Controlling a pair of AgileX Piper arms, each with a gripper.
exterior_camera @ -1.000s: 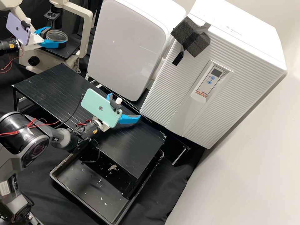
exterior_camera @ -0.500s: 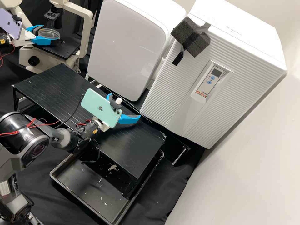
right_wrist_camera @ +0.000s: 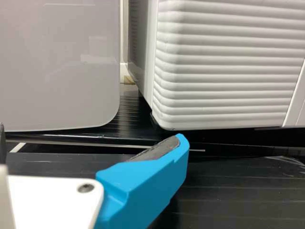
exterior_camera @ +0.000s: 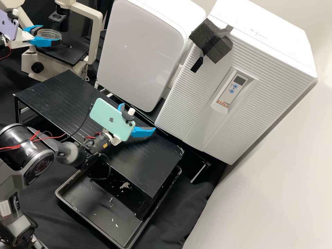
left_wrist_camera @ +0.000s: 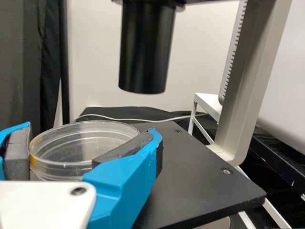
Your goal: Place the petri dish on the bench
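The left gripper (left_wrist_camera: 90, 136) has drawn the petri dish (exterior_camera: 50, 33) back towards the microscope stage's (exterior_camera: 67, 54) edge — fingers closed round its sides — so bench placement likely comes next. The right gripper (exterior_camera: 137, 117) stands wide, empty.

The petri dish (exterior_camera: 55, 33) is clear, round and shallow, with a yellowish patch on its side wall. It sits roughly level in the left gripper (exterior_camera: 51, 34), upper left of the high view, apart from the black, grooved worktop (exterior_camera: 155, 166) that slants from left to centre.
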